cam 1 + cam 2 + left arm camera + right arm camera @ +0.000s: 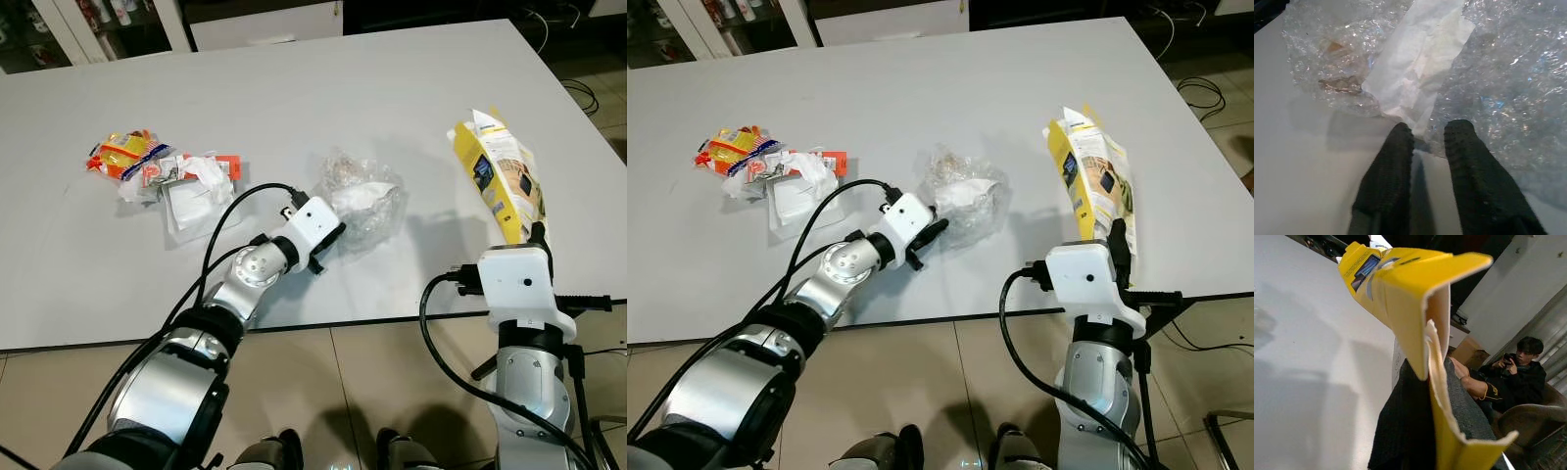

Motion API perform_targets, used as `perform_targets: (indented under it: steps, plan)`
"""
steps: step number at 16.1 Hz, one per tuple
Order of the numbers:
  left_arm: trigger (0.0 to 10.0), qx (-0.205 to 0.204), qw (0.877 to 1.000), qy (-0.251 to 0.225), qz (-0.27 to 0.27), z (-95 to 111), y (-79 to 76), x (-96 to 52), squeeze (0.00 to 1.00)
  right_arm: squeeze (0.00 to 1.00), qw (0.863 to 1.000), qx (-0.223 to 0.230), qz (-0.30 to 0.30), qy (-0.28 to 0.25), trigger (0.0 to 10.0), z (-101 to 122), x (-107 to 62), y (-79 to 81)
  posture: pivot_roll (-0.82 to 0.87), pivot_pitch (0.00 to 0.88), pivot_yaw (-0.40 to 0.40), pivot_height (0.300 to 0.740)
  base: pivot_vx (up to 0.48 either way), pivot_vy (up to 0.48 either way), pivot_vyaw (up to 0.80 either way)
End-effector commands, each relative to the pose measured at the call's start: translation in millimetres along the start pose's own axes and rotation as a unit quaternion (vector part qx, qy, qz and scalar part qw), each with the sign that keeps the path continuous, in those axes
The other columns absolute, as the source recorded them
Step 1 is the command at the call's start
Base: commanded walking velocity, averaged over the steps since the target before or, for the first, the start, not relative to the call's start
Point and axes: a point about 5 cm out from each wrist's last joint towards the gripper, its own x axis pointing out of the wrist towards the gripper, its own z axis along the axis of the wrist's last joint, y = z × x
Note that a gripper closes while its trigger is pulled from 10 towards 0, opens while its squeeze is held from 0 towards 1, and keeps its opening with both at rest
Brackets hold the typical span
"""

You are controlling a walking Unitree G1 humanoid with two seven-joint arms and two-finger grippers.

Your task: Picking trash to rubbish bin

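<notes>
While our right pincer (1435,396) is clamping the yellow carton (500,176) above the counter (392,88) edge, our left pincer (1427,147), fingers narrowly parted, is touching the crumpled plastic wrap (361,196) lying directly ahead.

Bare white tabletop (294,108) stretches across the upper frame, giving me open passage. At centre, the crumpled clear plastic wrap with white paper (361,201) blocks my left gripper (1426,134). A heap of orange and white wrappers (162,176) crowds the left, well apart. The torn yellow cardboard box (500,176) fills the right.
</notes>
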Motion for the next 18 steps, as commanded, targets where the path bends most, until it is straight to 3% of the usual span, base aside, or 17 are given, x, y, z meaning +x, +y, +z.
perform_targets:
  steps: [1, 2, 3, 10, 18]
  plan:
    - [10.0, -0.032, 0.997, 0.077, -0.001, -40, -5.8, -18.1, 0.00, 0.00, 1.000, 0.004, -0.003, -0.004, 10.0, 2, -0.4, -2.0, -0.01, 0.204, 0.112, 0.740, 0.000, 0.000, 0.00]
    - [10.0, -0.033, 0.997, 0.072, 0.007, -38, -3.2, -18.1, 0.00, 0.00, 1.000, 0.003, -0.003, -0.004, 10.0, 1, -0.3, -2.0, -0.01, 0.204, 0.112, 0.740, 0.000, 0.000, 0.00]
    - [10.0, -0.058, 0.997, 0.039, 0.027, -31, 3.3, -17.8, 1.00, 0.00, 1.000, 0.003, -0.004, -0.004, 10.0, 1, 0.3, -2.1, -0.01, 0.203, 0.113, 0.740, 0.000, 0.000, 0.00]
    - [10.0, -0.088, 0.994, -0.040, 0.053, -2, 13.7, -9.1, 1.00, 0.00, 1.000, 0.001, -0.003, -0.007, 10.0, 1, 2.7, -2.0, 0.00, 0.199, 0.105, 0.740, 0.000, 0.000, 0.00]
    - [10.0, -0.097, 0.988, -0.118, 0.023, 34, 22.1, -2.0, 1.00, 0.00, 1.000, 0.000, -0.002, -0.004, 10.0, 0, 1.5, -1.6, 0.00, 0.200, 0.110, 0.740, 0.000, 0.000, 0.00]
